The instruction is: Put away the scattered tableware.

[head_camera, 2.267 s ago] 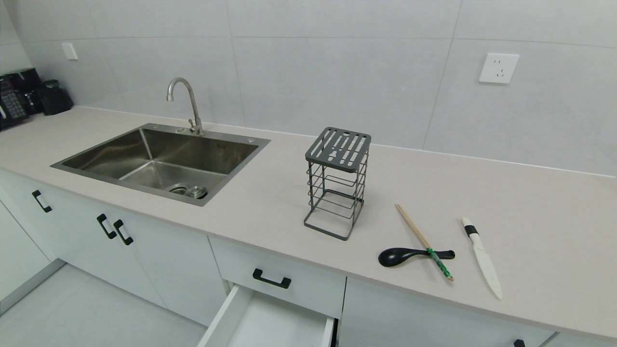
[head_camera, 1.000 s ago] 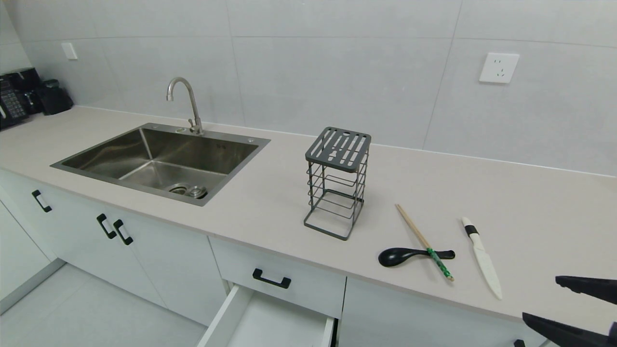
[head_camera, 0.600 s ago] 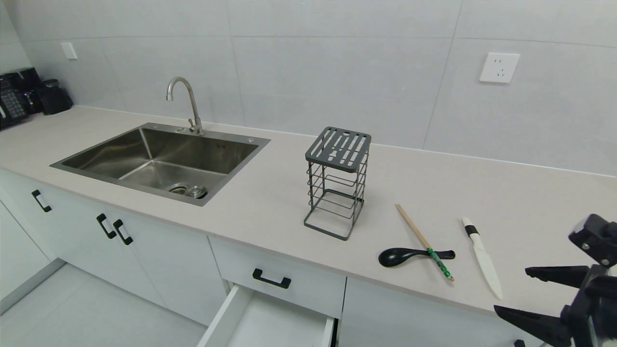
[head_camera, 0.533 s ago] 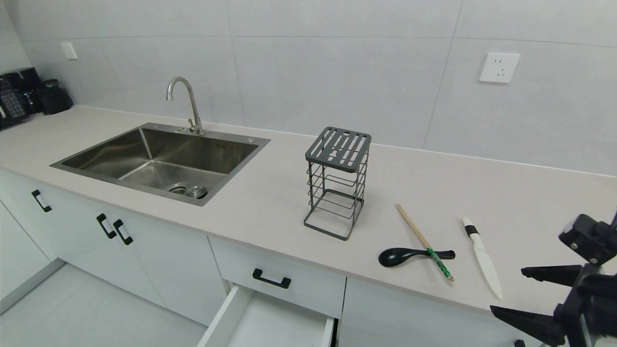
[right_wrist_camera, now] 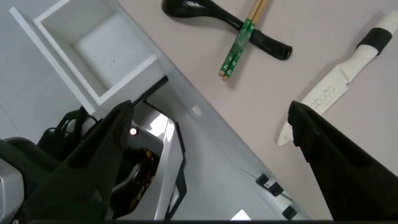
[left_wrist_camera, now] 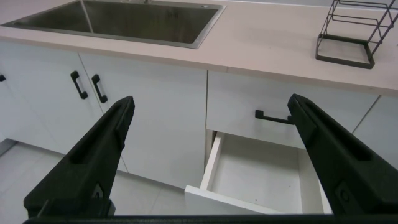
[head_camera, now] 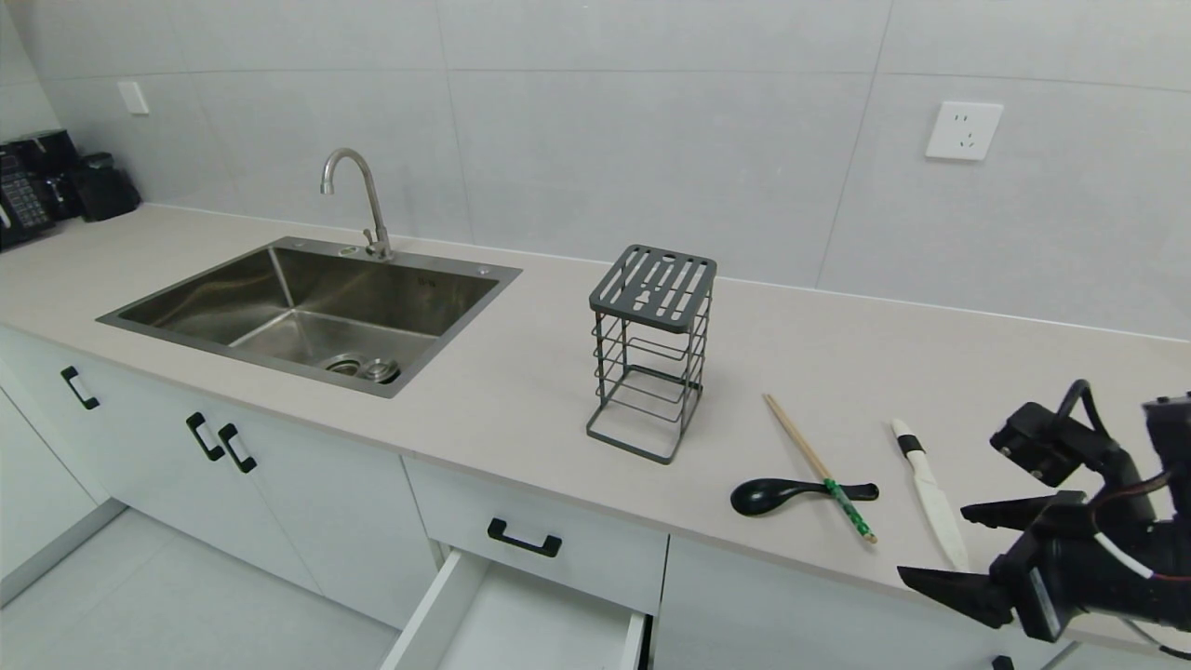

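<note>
Jaws of both grippers stand wide open, nothing held. Right gripper hovers at the counter's front edge, well to the robot's right of the wire rack, with one finger just beside the knife's blade tip. Left gripper hangs low in front of the cabinet fronts, below the rack's level, facing the open drawer.

Beige counter carries everything. Steel sink is set into it, well to the robot's left of the rack, with the faucet at its back rim. White drawer is pulled out below the rack, a bit to the robot's left, under a shut drawer front with a black handle.

The rack stands upright mid-counter, slotted top plate, nothing in it.

Tableware all lies flat on the counter, to the robot's right of the rack:
- white knife, farthest from the rack, black band on the handle, blade toward the front edge
- wooden chopsticks, paired, green-wrapped at the near end, closer to the rack than the knife, apart from it
- black spoon, nearest the rack; the chopsticks lie across its handle, touching

White wall socket is above and to the robot's right of the rack.
</note>
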Motion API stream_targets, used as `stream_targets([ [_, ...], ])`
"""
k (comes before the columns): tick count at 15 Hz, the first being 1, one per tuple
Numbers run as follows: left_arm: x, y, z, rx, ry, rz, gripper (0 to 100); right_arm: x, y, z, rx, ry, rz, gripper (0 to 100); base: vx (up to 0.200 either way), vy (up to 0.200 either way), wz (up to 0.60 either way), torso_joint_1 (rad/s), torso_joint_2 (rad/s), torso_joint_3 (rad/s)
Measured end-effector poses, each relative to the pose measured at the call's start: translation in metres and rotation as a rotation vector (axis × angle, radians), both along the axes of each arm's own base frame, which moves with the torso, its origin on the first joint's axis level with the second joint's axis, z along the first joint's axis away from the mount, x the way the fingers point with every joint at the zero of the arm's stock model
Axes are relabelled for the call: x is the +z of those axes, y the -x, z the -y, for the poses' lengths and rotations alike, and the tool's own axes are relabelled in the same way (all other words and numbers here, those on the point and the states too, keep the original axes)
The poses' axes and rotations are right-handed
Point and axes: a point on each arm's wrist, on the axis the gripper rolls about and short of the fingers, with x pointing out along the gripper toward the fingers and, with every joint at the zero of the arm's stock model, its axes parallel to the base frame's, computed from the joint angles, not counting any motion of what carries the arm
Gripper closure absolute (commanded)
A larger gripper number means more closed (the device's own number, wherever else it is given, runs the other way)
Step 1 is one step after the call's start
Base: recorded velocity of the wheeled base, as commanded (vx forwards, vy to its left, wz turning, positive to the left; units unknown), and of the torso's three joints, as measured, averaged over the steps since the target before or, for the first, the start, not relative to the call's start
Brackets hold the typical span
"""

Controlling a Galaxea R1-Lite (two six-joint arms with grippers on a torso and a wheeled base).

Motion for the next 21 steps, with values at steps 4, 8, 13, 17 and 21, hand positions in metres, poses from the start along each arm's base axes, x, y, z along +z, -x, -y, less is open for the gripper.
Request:
stream_targets([
  [4, 0.0, 0.0, 0.0, 0.0, 0.0, 0.0, 0, -0.019, -0.02, -0.018, -0.068, -0.021, -0.11, 0, 0.0, 0.0, 0.0, 0.0, 0.0, 0.0],
  [8, 0.0, 0.0, 0.0, 0.0, 0.0, 0.0, 0, -0.033, -0.042, -0.034, -0.12, -0.024, -0.133, 0, 0.0, 0.0, 0.0, 0.0, 0.0, 0.0],
  [13, 0.0, 0.0, 0.0, 0.0, 0.0, 0.0, 0, -0.049, -0.059, -0.044, -0.199, -0.02, -0.195, 0, 0.0, 0.0, 0.0, 0.0, 0.0, 0.0],
  [17, 0.0, 0.0, 0.0, 0.0, 0.0, 0.0, 0, -0.056, -0.074, -0.048, -0.22, -0.023, -0.169, 0, 0.0, 0.0, 0.0, 0.0, 0.0, 0.0],
  [21, 0.0, 0.0, 0.0, 0.0, 0.0, 0.0, 0, -0.065, -0.082, -0.052, -0.221, -0.02, -0.176, 0, 0.0, 0.0, 0.0, 0.0, 0.0, 0.0],
])
